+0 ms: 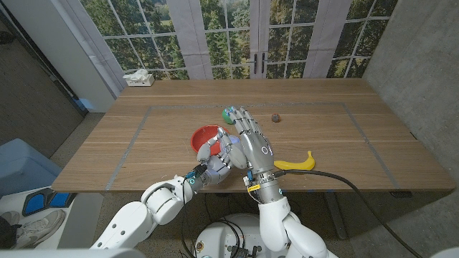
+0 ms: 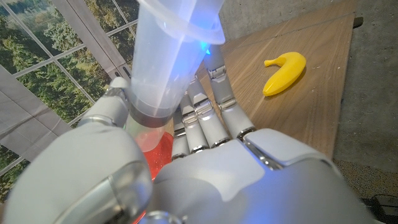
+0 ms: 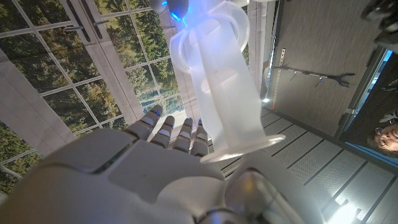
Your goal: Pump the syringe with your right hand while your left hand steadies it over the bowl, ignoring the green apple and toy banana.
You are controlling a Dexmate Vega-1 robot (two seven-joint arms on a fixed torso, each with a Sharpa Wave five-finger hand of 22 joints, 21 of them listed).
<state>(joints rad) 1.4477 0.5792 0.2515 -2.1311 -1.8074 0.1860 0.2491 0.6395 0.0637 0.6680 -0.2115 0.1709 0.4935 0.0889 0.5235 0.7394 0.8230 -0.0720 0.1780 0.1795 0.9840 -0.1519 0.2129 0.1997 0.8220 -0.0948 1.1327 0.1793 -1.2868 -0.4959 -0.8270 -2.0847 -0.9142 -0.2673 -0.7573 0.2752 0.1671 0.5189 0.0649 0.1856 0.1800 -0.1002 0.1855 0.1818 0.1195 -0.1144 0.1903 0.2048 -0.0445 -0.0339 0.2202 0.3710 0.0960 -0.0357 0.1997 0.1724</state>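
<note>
A translucent syringe (image 2: 166,59) stands tilted over the red bowl (image 1: 203,135), and my left hand (image 1: 213,164) grips its barrel from below. In the left wrist view the bowl's red (image 2: 160,151) shows just past the left hand (image 2: 205,174). My right hand (image 1: 252,141) is pressed against the syringe from the right, fingers stretched toward the far side. In the right wrist view the syringe's flanged end (image 3: 229,99) sits between the right hand's (image 3: 137,171) thumb and fingers. The syringe's tip is hidden behind the hands.
A green apple (image 1: 229,115) lies just beyond the bowl, partly behind my right fingers. The toy banana (image 1: 297,164) lies right of my right wrist near the front edge. A small dark object (image 1: 275,117) sits farther back. A tissue box (image 1: 138,77) stands at the far left corner. A person (image 3: 387,134) is at the room's edge.
</note>
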